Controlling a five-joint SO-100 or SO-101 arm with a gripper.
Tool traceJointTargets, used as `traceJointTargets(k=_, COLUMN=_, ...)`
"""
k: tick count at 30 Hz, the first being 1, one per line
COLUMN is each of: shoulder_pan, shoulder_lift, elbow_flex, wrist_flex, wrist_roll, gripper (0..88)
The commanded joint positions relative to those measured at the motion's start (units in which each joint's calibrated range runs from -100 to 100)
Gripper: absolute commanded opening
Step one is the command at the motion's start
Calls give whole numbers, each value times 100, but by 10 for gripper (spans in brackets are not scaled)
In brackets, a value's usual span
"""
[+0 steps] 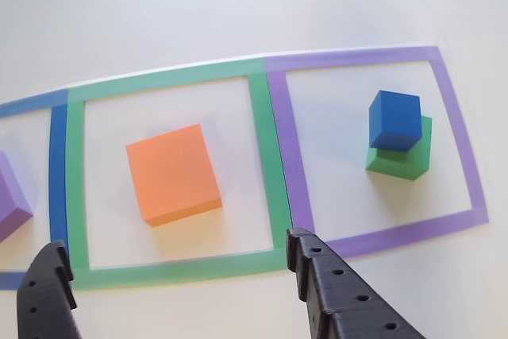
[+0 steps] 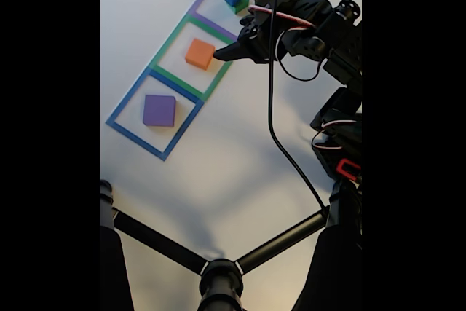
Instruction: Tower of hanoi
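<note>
Over the green square's near edge the pincer (image 1: 178,275) hangs wide open and empty. Orange block (image 1: 173,173) sits at twelve o'clock from it; the blue-on-green stack (image 1: 394,121) at two. Likely next: descend and grasp orange.

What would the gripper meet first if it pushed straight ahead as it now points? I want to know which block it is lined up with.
Probably the orange block in the green square: the open gripper frames it, nothing between. Height is unclear.
</note>
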Motion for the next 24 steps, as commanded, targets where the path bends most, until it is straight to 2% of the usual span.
traceJointTargets(k=1, shoulder_pan=116, shoulder_lift=-213, elbow_flex=955, wrist_flex=-1622, wrist_roll=0, gripper=403)
traceJointTargets(k=8, shoulder_pan=71, shoulder_lift=236, elbow_flex=2181, wrist_flex=-3807, wrist_roll=0, gripper=442)
traceJointTargets(k=15, shoulder_pan=55, shoulder_lift=1886, elbow_flex=2645, wrist_flex=-6179, wrist_roll=0, gripper=443)
traceJointTargets(k=24, shoulder_pan=78, shoulder_lift=4002, elbow_flex=2281, wrist_flex=-8033, wrist_roll=0, gripper=445)
